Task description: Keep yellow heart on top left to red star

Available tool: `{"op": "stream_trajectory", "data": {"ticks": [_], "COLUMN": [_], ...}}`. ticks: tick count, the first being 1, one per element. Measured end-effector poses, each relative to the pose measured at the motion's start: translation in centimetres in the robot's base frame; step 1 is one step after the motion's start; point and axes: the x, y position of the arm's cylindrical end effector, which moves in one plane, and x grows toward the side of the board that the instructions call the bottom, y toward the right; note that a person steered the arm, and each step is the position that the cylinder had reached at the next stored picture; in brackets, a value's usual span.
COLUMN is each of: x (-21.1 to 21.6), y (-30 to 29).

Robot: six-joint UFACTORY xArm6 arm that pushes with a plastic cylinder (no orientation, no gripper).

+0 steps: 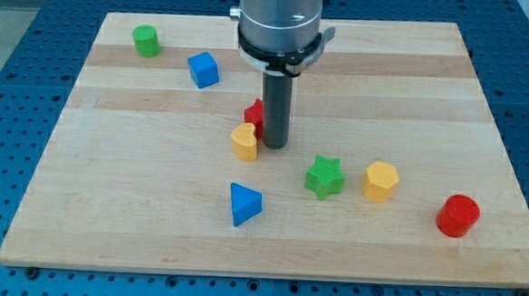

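Observation:
The yellow heart (243, 141) lies near the middle of the board. The red star (254, 114) sits just above and to its right, touching it and partly hidden behind the rod. My tip (275, 146) rests on the board right next to the yellow heart's right side and just below the red star.
A green cylinder (146, 40) and a blue cube (202, 69) lie at the view's top left. A blue triangle (243, 204) lies below the heart. A green star (324, 176), a yellow hexagon (381, 181) and a red cylinder (458, 215) lie to the right.

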Motion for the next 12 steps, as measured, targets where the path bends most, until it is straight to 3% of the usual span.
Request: {"op": "stream_trajectory", "data": {"ticks": [7,9,12], "x": [-2.3,-2.1,9.8], "y": [-9.9,-15.1,-13.6]}}
